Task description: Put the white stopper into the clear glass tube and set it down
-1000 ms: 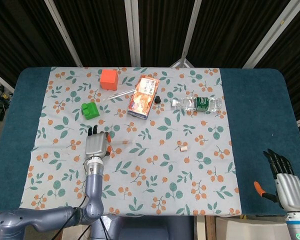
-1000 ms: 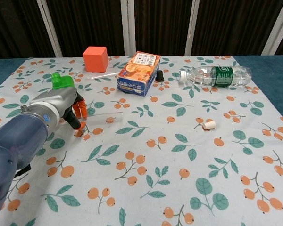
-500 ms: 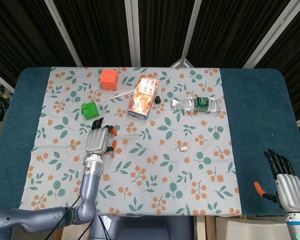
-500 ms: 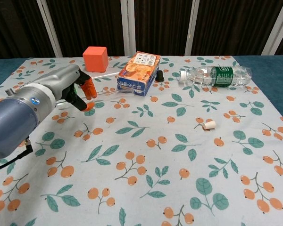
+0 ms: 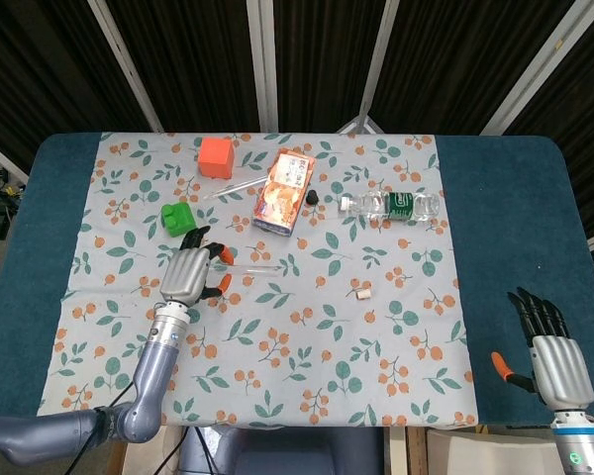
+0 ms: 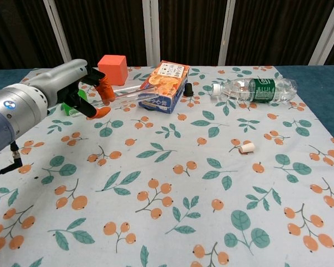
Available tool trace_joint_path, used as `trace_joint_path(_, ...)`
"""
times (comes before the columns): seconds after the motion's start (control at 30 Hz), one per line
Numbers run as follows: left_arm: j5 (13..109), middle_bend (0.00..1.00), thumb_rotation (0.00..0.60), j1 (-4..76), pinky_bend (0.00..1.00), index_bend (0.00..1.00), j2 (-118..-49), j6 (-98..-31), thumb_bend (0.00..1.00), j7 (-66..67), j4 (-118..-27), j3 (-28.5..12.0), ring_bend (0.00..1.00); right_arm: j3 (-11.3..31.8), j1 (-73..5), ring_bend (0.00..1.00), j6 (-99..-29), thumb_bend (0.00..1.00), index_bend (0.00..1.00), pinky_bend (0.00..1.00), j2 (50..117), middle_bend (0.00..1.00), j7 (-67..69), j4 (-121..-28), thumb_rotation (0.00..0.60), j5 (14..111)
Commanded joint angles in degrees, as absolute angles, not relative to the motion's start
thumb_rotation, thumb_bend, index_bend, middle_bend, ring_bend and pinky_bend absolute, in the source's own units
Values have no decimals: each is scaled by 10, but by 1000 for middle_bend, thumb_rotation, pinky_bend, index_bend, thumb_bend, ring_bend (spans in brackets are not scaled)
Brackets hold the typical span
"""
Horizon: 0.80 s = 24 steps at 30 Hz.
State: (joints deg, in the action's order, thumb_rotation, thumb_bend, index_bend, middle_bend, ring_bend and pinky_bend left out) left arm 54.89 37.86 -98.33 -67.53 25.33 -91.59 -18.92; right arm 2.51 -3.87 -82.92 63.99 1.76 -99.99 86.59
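Tablecloth (image 5: 396, 327) with a leaf-and-berry print carries everything, and taking the orange carton (image 5: 283, 192) as the landmark: a clear water bottle (image 5: 389, 206) lies on its side to the right of it with little or nothing visible inside. Below-left of the carton, the left hand (image 5: 189, 273) holds the clear glass tube (image 6: 134, 94) lifted off the cloth, nothing visible in it, while the right hand (image 5: 551, 351) sits far to the lower right, fingers extended, holding nothing. White stopper (image 5: 362, 293) lies on the cloth below-right of the carton, well apart from the tube.
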Motion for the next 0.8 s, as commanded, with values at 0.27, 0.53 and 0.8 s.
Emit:
trace_joint_path(0.27, 588, 428, 600, 368, 0, 549, -933, -646, 742, 176, -917, -184, 71, 77, -121, 0, -735, 357, 139, 0, 677, 32, -108, -1051, 600, 798)
trace_joint_path(0.53, 603, 430, 600, 370, 0, 551, -909, -642, 742, 141, -926, -197, 71, 104, -186, 37, -673, 357, 333, 33, 723, 126, -180, -1021, 600, 758)
trace_joint_path(0.8, 607, 430, 600, 369, 0, 551, -879, -649, 742, 124, -951, -212, 71, 116, -248, 58, -616, 357, 380, 55, 787, 160, -213, -966, 600, 730)
